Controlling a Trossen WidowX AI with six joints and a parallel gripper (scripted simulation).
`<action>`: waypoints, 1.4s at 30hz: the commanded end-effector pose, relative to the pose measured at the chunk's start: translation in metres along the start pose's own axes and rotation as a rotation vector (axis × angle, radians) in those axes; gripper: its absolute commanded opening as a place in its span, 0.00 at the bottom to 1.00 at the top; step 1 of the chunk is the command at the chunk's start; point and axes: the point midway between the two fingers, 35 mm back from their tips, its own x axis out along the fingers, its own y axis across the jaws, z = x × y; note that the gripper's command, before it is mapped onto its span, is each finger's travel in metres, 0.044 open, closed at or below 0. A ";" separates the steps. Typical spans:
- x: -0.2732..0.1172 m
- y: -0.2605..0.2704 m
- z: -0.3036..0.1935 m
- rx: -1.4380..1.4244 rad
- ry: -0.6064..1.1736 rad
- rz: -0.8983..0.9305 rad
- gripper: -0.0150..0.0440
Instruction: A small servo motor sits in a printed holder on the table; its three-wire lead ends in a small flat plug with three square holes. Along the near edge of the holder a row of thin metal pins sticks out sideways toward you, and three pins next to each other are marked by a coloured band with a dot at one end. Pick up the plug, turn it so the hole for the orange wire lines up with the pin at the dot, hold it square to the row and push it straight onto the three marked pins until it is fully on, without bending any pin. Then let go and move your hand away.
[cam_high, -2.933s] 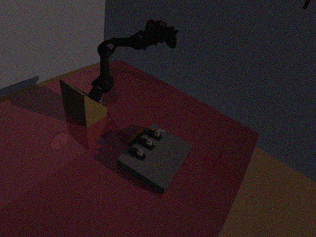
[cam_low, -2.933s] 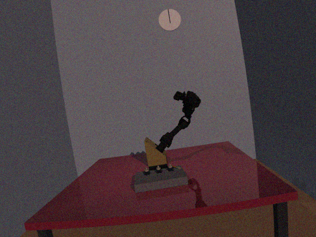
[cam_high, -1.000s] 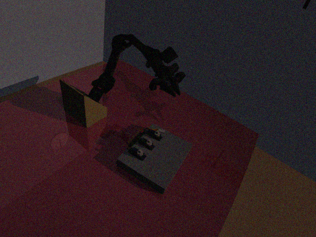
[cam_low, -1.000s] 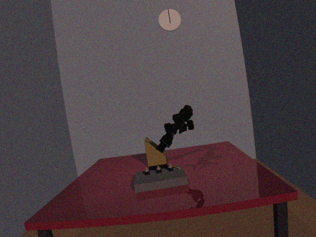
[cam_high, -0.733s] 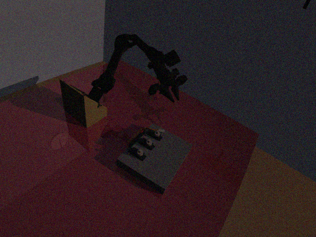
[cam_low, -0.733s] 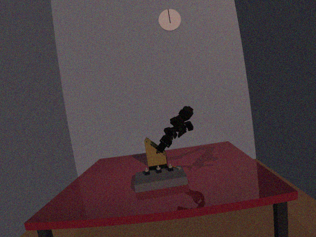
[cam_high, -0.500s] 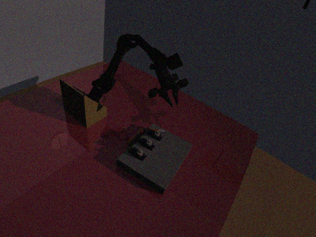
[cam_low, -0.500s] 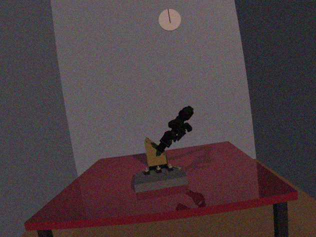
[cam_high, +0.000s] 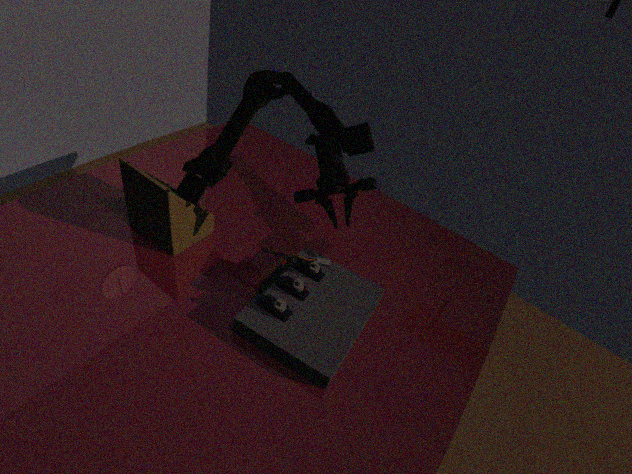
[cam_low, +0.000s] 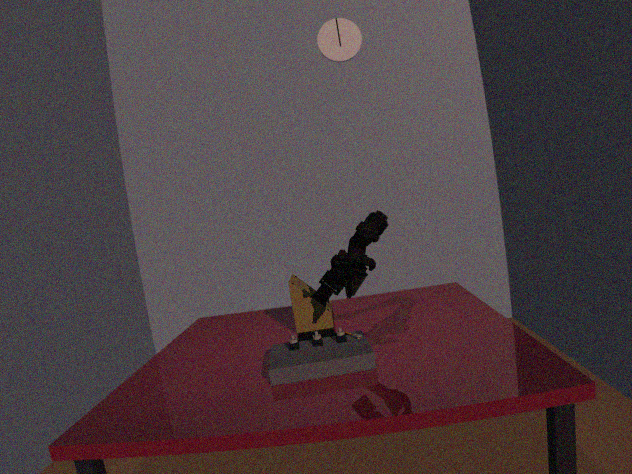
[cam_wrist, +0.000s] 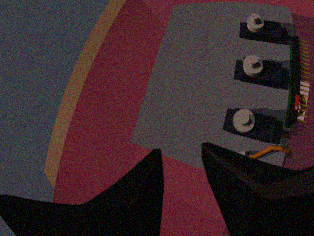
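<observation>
My gripper (cam_high: 342, 226) (cam_low: 350, 294) (cam_wrist: 181, 153) is open and empty, pointing down above the table beyond the plug end of the holder. The grey holder (cam_high: 336, 316) (cam_low: 321, 364) (cam_wrist: 200, 75) carries three dark servos with white horns. Beside the end servo (cam_high: 315, 270) (cam_wrist: 243, 120), an orange wire (cam_wrist: 267, 150) leads to the pale plug (cam_high: 323, 261) (cam_wrist: 242, 153), which lies at the holder's corner, partly hidden by the right finger in the wrist view. The pin row (cam_wrist: 305, 55) runs along a green strip at the holder's edge. A red patch (cam_wrist: 297, 102) and white stripes show there; the dot cannot be made out.
A yellow wedge-shaped panel (cam_high: 186, 224) (cam_low: 308, 311) stands near the arm's base, on the pin side of the holder. The red table (cam_high: 245, 403) (cam_low: 204, 403) (cam_wrist: 105, 110) carries dark arm shadows. The views are dim and grainy.
</observation>
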 end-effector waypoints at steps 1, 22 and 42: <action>0.007 -0.003 -0.003 0.111 0.037 -0.049 0.45; 0.039 -0.029 -0.018 0.722 0.139 -0.362 0.45; 0.061 -0.049 -0.035 1.316 0.097 -0.703 0.45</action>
